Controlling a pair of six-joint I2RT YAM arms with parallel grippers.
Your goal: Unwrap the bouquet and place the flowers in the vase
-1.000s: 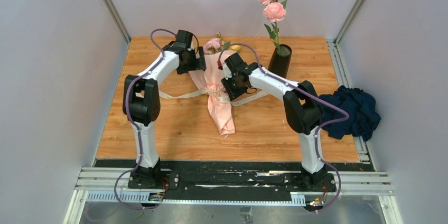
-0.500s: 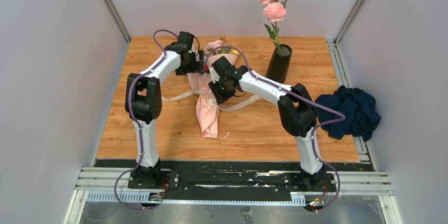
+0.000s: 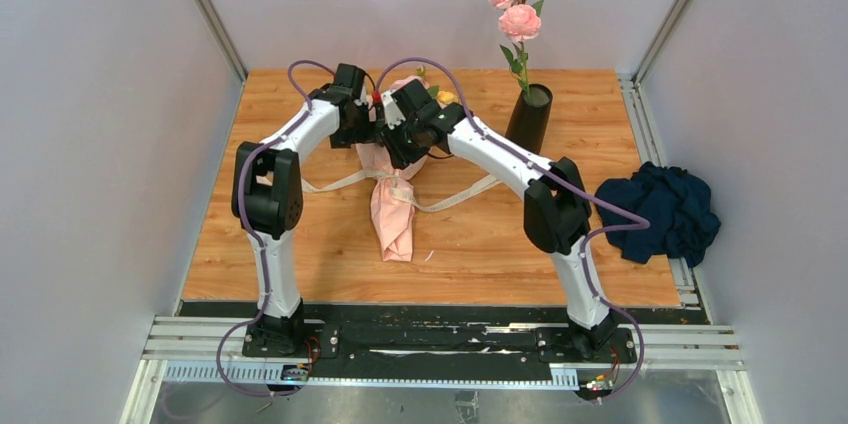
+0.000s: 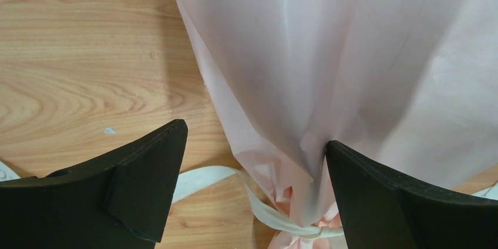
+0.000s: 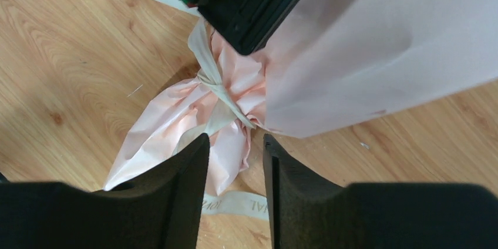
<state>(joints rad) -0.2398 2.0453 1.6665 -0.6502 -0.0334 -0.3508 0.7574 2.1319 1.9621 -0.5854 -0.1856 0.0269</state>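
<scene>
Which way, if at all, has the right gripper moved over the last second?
Yes. In the top view the right gripper has swung left and toward the far edge, away from the vase, and now sits over the bouquet.

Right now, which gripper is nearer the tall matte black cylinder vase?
Right. The right gripper is over the pale pink paper-wrapped bouquet, left of the vase; the left gripper is farther left.

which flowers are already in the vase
The stem of two big pink roses stands in the vase; the bouquet lies wrapped on the table.
</scene>
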